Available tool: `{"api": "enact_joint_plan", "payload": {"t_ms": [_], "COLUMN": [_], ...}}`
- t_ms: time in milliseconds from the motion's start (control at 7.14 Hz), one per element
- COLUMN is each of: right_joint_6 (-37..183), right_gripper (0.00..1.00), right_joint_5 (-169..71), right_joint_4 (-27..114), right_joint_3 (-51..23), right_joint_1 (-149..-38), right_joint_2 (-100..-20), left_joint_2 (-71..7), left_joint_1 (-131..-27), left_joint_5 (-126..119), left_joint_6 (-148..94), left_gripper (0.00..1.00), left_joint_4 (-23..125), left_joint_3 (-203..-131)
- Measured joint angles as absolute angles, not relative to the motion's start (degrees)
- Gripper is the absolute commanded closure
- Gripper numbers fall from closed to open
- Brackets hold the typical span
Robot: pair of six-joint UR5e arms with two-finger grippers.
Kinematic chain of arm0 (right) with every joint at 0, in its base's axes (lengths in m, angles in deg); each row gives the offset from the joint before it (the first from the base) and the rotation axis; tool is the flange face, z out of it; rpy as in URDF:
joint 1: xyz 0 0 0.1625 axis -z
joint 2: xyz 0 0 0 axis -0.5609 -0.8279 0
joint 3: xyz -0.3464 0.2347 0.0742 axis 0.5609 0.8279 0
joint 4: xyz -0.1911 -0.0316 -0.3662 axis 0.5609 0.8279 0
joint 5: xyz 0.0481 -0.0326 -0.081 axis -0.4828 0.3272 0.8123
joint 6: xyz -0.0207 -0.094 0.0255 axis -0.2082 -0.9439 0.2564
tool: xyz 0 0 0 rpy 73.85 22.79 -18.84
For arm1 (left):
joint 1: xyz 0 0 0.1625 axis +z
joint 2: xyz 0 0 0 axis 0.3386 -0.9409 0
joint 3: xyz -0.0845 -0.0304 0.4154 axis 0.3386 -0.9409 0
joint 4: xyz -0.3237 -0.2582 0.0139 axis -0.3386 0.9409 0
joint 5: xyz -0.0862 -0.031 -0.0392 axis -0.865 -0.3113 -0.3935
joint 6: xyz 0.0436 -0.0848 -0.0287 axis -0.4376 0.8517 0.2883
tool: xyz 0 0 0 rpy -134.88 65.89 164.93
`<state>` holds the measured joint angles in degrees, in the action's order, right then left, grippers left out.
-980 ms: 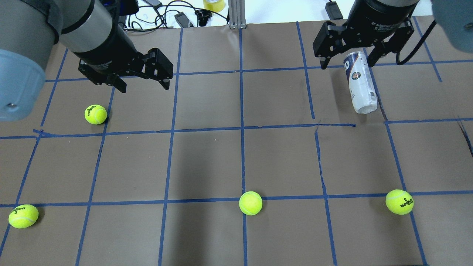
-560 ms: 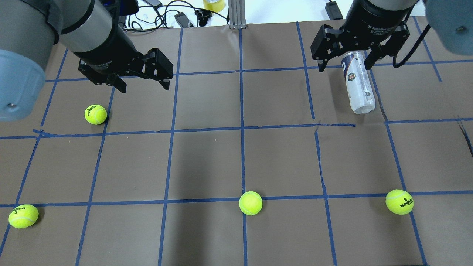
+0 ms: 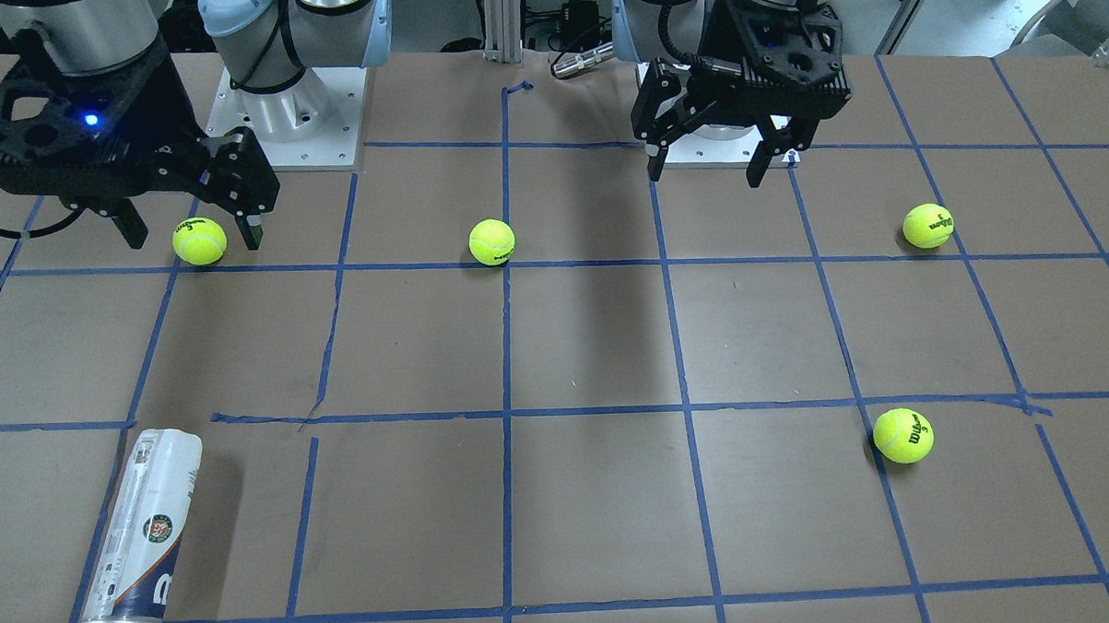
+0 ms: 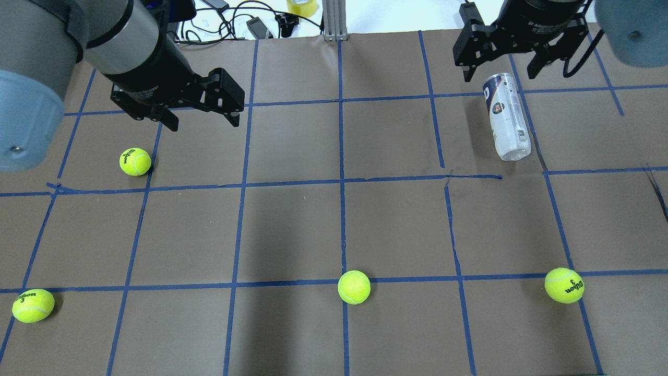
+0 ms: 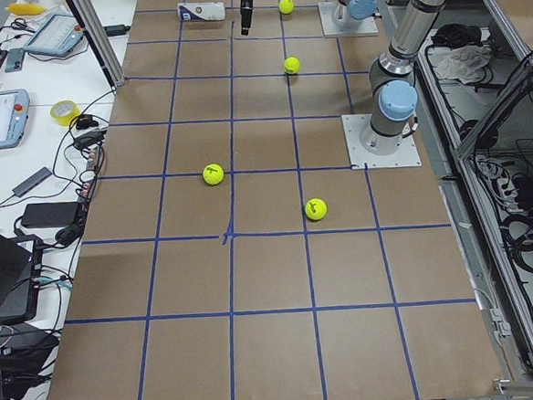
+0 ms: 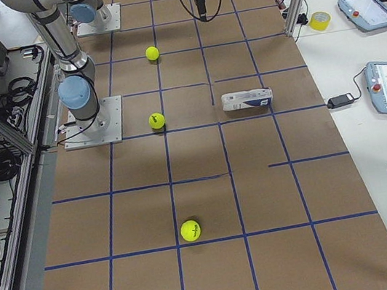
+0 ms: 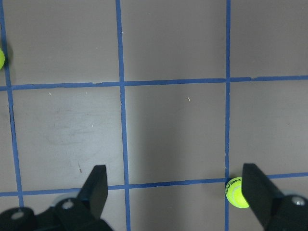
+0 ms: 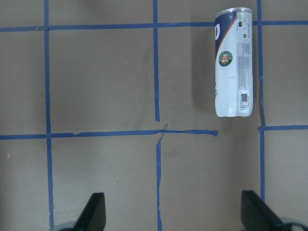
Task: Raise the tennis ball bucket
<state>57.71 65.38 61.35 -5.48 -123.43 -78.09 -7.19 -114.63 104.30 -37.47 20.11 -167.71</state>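
The tennis ball bucket (image 4: pixel 506 116) lies on its side at the far right of the table, metallic rim toward the far edge. It also shows in the front view (image 3: pixel 142 531) and in the right wrist view (image 8: pixel 233 62). My right gripper (image 4: pixel 500 75) is open and empty, hanging above the bucket's rim end without touching it; its fingers (image 8: pixel 94 209) frame bare table. My left gripper (image 4: pixel 204 123) is open and empty over the far left, above and beyond a tennis ball (image 4: pixel 135 161). Its fingers (image 7: pixel 96 187) are spread wide.
Three more tennis balls lie near the front edge (image 4: pixel 33 305), (image 4: pixel 354 286), (image 4: pixel 564 285). An aluminium post (image 4: pixel 331 21), cables and a tape roll (image 4: pixel 301 6) sit beyond the far edge. Blue tape lines grid the brown table (image 4: pixel 292 230).
My right gripper has drawn back toward the far edge, away from the bucket it straddled. The bucket rolled slightly and lies flat. The left arm has not moved.
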Motion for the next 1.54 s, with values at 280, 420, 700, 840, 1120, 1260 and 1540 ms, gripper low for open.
{"api": "enact_joint_plan", "payload": {"t_ms": [280, 420, 700, 840, 1120, 1260, 1540], "right_joint_6": [57.6, 57.7, 57.6, 57.7, 57.8, 57.3, 56.6], "right_gripper": [0.0, 0.0, 0.0, 0.0, 0.0, 0.0, 0.0], "right_joint_5": [65.2, 65.3, 65.8, 66.0, 66.1, 67.1, 70.9], "right_joint_4": [61.9, 62.5, 64.1, 65.8, 71.7, 74.2, 77.9], "right_joint_3": [-4.7, -4.1, -1.0, 0.1, 1.8, 2.8, 6.1], "right_joint_1": [-119.7, -118.6, -117.7, -117.3, -116.2, -115.5, -114.8], "right_joint_2": [-75.9, -73.5, -66.7, -63.2, -56.3, -52.8, -45.4], "left_joint_2": [-7.2, -7.2, -7.2, -7.2, -7.2, -7.2, -7.2], "left_joint_1": [-114.6, -114.6, -114.6, -114.6, -114.6, -114.6, -114.6], "left_joint_5": [104.3, 104.3, 104.3, 104.2, 104.2, 104.2, 104.3], "left_joint_6": [-37.5, -37.5, -37.5, -37.5, -37.5, -37.5, -37.5], "left_gripper": [0.0, 0.0, 0.0, 0.0, 0.0, 0.0, 0.0], "left_joint_4": [20.1, 20.1, 20.1, 20.1, 20.1, 20.1, 20.1], "left_joint_3": [-167.7, -167.7, -167.7, -167.7, -167.7, -167.7, -167.7]}}
